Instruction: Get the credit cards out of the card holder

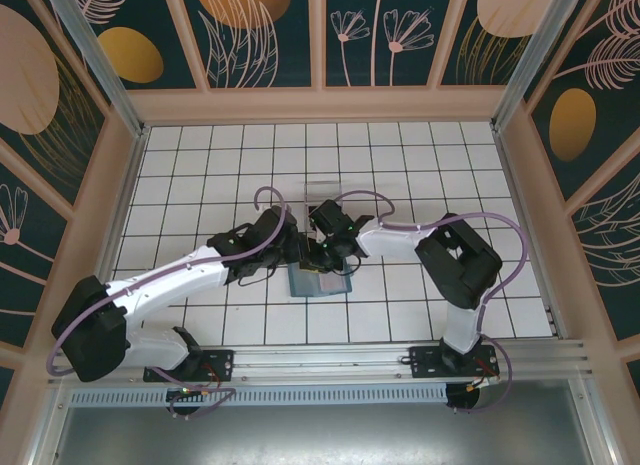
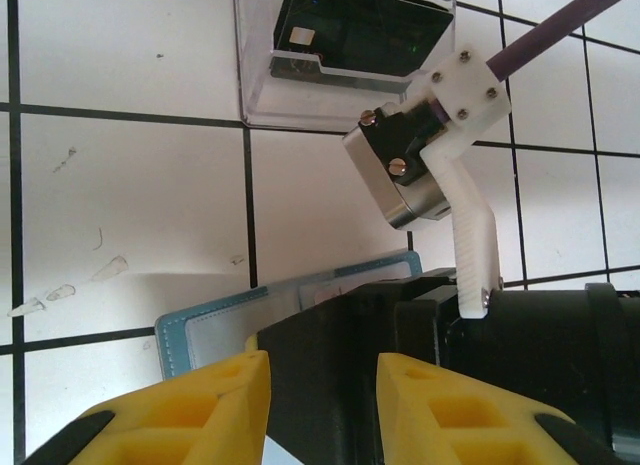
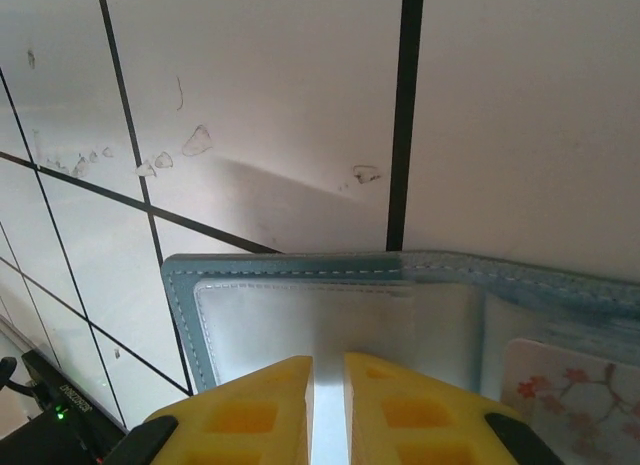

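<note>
Card holder lay open, flat on counter, approx. centre, both arms over it. L fingers apart at its edge. R fingers nearly together over clear pocket; couldn't tell if pinching anything. Pale floral card in holder; dark card in clear box.

From the remote desk I count two robot arms, the left arm and the right arm, carrying two yellow-fingered grippers, the left gripper and the right gripper. I see one teal card holder and one clear plastic box. Credit cards number two: one dark card with a chip and one pale card printed with blossoms.
</note>
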You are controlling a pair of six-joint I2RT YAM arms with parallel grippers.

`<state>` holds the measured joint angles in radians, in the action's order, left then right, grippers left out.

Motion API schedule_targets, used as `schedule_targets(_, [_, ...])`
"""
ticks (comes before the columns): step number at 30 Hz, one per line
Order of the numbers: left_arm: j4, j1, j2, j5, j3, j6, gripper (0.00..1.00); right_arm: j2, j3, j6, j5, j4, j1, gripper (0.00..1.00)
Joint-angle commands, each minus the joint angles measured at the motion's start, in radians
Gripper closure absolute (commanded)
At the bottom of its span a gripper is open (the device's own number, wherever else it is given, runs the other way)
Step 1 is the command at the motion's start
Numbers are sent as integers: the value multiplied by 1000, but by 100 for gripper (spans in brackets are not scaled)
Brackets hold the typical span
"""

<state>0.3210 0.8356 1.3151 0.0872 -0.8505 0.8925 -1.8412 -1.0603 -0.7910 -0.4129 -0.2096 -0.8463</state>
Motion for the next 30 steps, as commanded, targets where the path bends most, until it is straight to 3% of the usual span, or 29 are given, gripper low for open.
schedule_targets(1, [-29, -5, -17, -18, 21, 19, 65, 57, -22, 14, 33, -57, 2, 83])
schedule_targets(18, [-122, -1, 191, -211, -10, 32, 68, 258, 153, 31, 197, -186, 61, 83])
schedule_targets(30, [-76, 44, 354, -237, -88, 72, 68, 259, 209, 97, 254, -210, 114, 78])
